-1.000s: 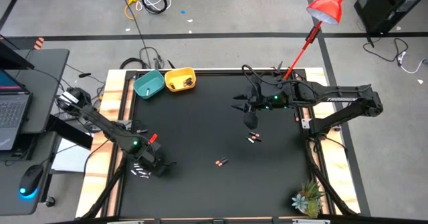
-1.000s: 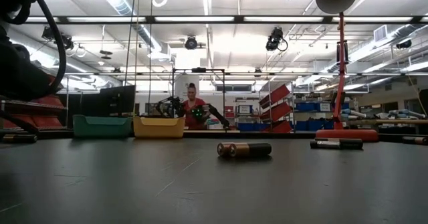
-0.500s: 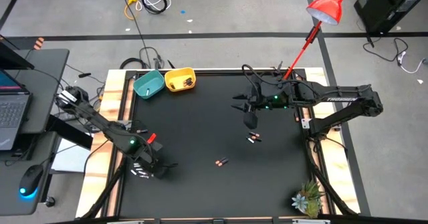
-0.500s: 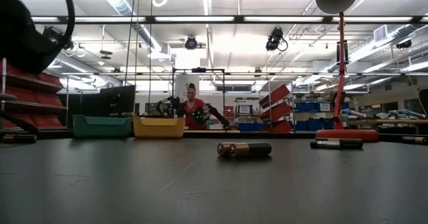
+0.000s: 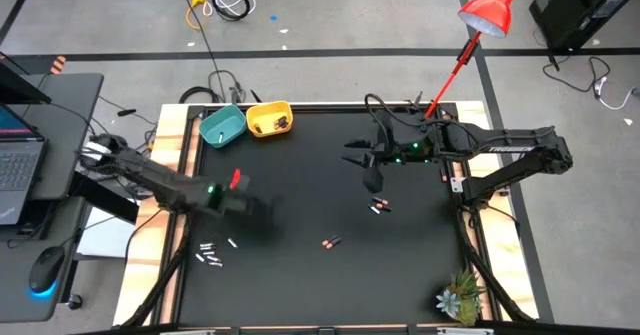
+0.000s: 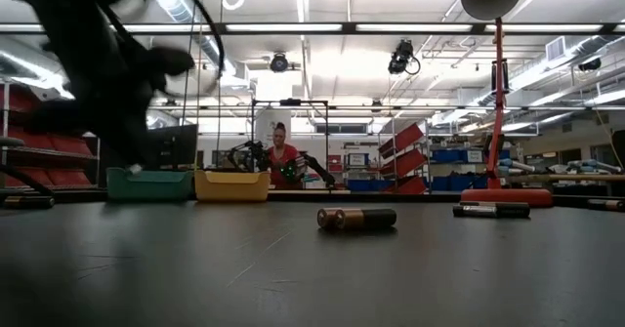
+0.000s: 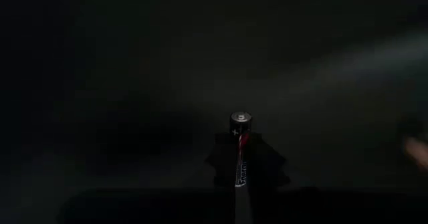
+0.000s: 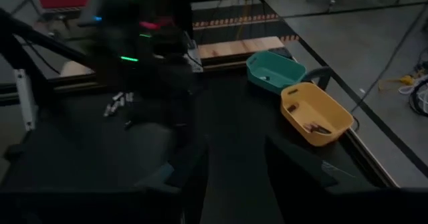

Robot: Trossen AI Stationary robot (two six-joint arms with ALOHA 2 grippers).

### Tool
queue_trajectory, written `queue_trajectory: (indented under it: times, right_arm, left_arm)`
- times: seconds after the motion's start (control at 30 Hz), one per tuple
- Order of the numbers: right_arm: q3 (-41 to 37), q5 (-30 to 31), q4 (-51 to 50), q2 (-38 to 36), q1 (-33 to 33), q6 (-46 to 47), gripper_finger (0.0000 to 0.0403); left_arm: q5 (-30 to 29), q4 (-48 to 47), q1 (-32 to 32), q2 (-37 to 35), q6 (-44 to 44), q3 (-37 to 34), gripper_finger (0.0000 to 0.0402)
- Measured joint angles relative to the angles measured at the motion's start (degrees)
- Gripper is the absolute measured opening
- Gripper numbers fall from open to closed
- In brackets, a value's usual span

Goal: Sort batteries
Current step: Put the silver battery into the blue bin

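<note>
Several whitish batteries (image 5: pixel 210 255) lie near the table's near left corner. Two pairs of dark batteries (image 5: pixel 378 206) (image 5: pixel 331 242) lie mid-table; the low view shows them (image 6: pixel 356 218) on their sides. At the far left stand a teal bowl (image 5: pixel 222 125) and a yellow bowl (image 5: pixel 270 119), which holds dark batteries. My left gripper (image 5: pixel 262 207), blurred, hangs above the mat, shut on one battery (image 7: pixel 240 150). My right gripper (image 5: pixel 372 180) hovers open over the table's far middle with nothing between its fingers (image 8: pixel 194 177). My left gripper pinches the battery's side (image 7: pixel 239 172) between its two fingers (image 7: pixel 267 170). The battery lies along the fingers, and its silver end (image 7: pixel 240 120) sticks out past the tips. The fingers slant down from the table's left. The battery is clear of the mat.
A red lamp (image 5: pixel 490 10) stands at the far right, its base (image 6: pixel 503 195) on the table edge. A small plant (image 5: pixel 460 297) sits at the near right corner. A person (image 6: pixel 281 156) shows far behind the table. Bare black mat (image 5: pixel 300 175) lies between the arms.
My left gripper has risen from the whitish batteries at the near left and swung toward the table's far edge and middle, turning as it went, with one battery held in it. The other whitish batteries stay on the mat. My right arm has kept still.
</note>
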Motion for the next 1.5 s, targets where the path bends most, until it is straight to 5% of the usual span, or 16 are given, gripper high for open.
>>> queue_trajectory:
  times: [0.3, 0.63, 1.0, 1.3, 1.5]
  right_arm:
    - [0.0, -1.88, -0.47, 0.0, 3.04, 4.73, 0.0158]
    - [0.0, 2.62, -3.52, 0.0, 7.31, 12.28, 0.0158]
    - [0.0, 5.81, -4.04, 0.0, 6.67, 12.66, 0.0158]
    - [0.0, 5.26, -4.03, 0.0, 5.44, 14.28, 0.0158]
    - [0.0, 5.2, -4.04, 0.0, 5.25, 14.6, 0.0158]
  left_arm:
    - [10.64, 0.02, 31.28, -1.52, 30.47, -0.79, 0.001]
    - [19.75, 0.98, 57.94, -6.46, 48.64, -0.66, 0.0003]
    - [20.97, 0.47, 57.09, -1.43, 70.0, 8.82, 0.0059]
    - [17.17, 7.61, 51.72, 8.57, 74.34, 8.87, 0.019]
    - [16.96, 7.72, 52.0, 12.82, 77.03, 8.87, 0.021]
